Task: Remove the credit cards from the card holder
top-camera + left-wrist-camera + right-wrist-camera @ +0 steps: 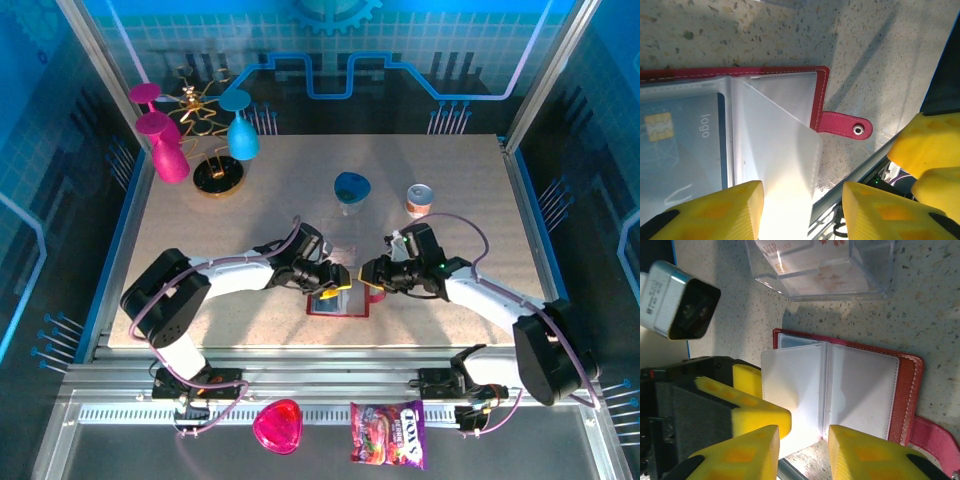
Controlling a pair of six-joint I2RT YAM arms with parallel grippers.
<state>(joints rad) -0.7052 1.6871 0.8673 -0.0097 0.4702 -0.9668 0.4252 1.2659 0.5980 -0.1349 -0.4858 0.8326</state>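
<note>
Hovering over open card holder (338,303), flat on counter (470,190) between both arms. Left gripper (802,212) jaws apart, straddling a clear pocket leaf (775,145). Blue credit card (685,150) sits pocketed just beside, long axis running toward those jaws. Right gripper (800,452) jaws apart too. Left arm looks nearer.

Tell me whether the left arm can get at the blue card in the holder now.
Likely yes: the left fingers are spread just above the open card holder. But the blue card lies inside a clear sleeve, so pinching it directly looks doubtful.
</note>
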